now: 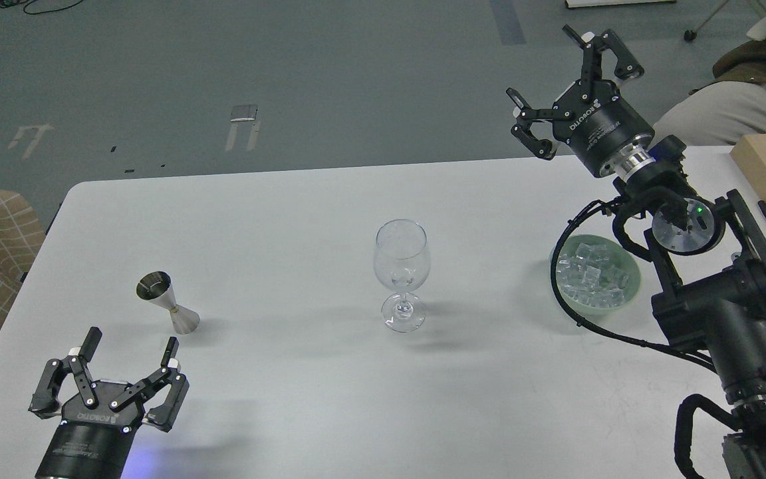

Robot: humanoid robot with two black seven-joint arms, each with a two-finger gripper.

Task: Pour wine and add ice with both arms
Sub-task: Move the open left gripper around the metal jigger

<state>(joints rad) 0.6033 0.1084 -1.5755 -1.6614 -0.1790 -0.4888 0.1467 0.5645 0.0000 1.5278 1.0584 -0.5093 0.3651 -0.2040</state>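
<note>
The left hand [127, 347] is held above the near left of the white worktop [290, 199], fingers spread wide and holding nothing. Just beyond it, slightly to its right, a steel jigger [167, 301] stands upright on its smaller cone; this hand is clearly the nearer one to it. Whether the jigger holds any wine cannot be seen.

The right hand [572, 86] is raised high at the far right, fingers also spread and empty. Below and nearer than it sits a pale green bowl [630, 287] of ice [589, 269], partly hidden by the right arm and a black cable. The bowl lies back toward the arm's base.

An empty stemmed wine glass [401, 273] stands upright mid-worktop, between both hands. No bottle is visible.
</note>
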